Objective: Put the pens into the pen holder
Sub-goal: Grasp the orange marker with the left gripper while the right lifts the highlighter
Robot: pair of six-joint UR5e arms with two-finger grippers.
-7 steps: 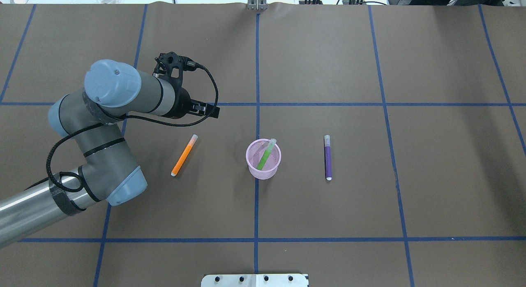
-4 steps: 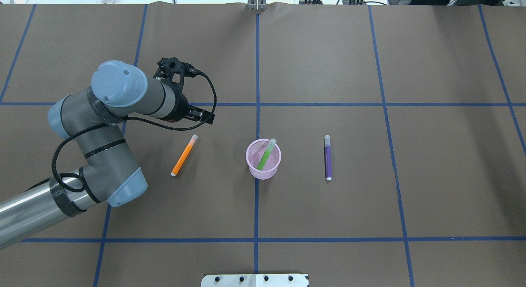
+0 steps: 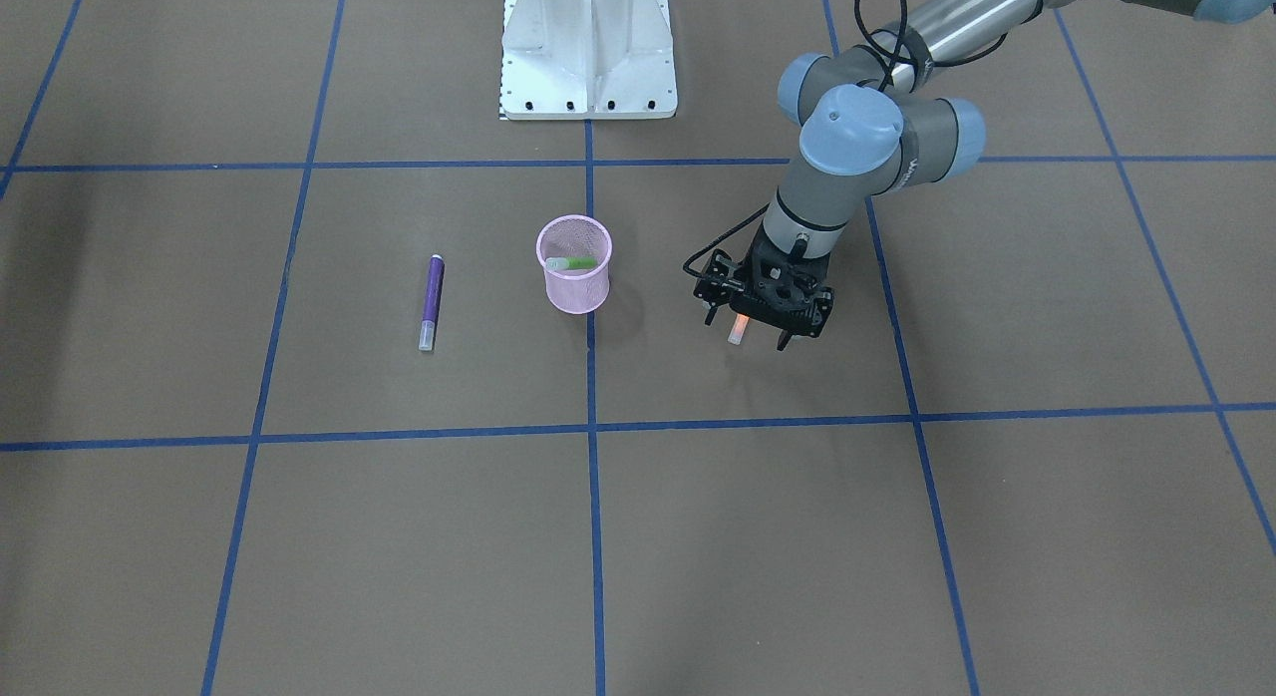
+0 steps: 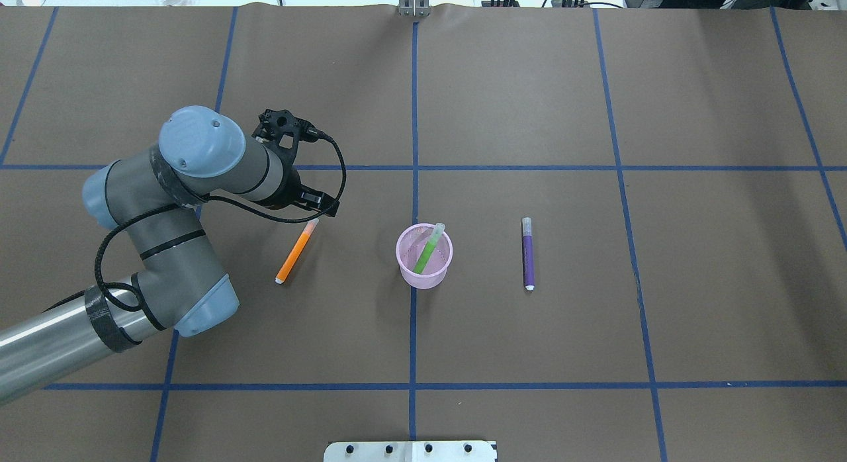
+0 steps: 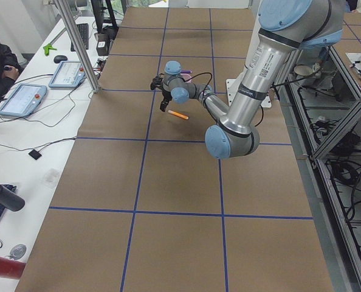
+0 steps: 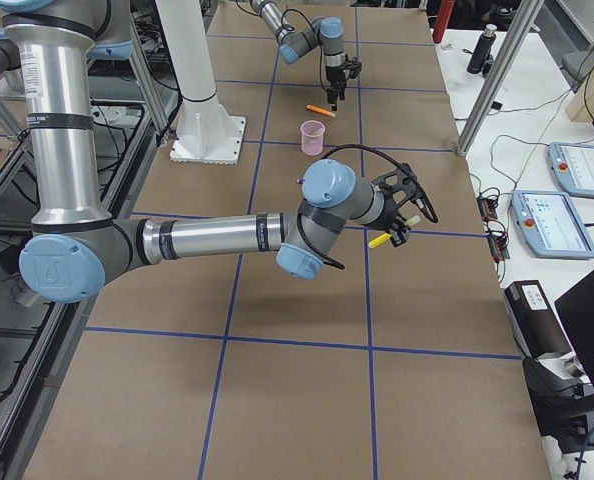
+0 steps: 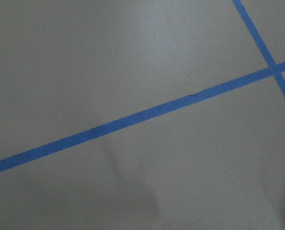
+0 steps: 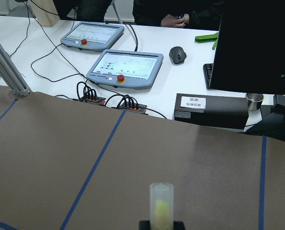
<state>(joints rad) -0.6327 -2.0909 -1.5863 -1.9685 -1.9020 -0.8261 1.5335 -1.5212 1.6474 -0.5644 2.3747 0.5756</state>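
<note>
Brown gridded worktop [image 4: 595, 329]: left hand [image 3: 746, 329], spread and empty, hovers over the orange pen [image 4: 294, 251] at its far cap end, the pen lying diagonally left of the cup [image 4: 423, 280]; right hand [image 6: 395, 226] grips a yellow pen [image 8: 161, 206].

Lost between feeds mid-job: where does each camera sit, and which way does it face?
Front-facing: across the table, facing the base; left gripper on its right.
Overhead: behind the base, looking down; left arm enters left, by the orange pen.
Exterior left: table's left end; left arm near.
Exterior right: opposite end; right gripper near, holding the yellow pen.
Left wrist: down at table and blue tape; no gripper shows.
Right wrist: toward the operators' desk, yellow pen foremost.
Front-facing and overhead share the pen holder, mirrored.
</note>
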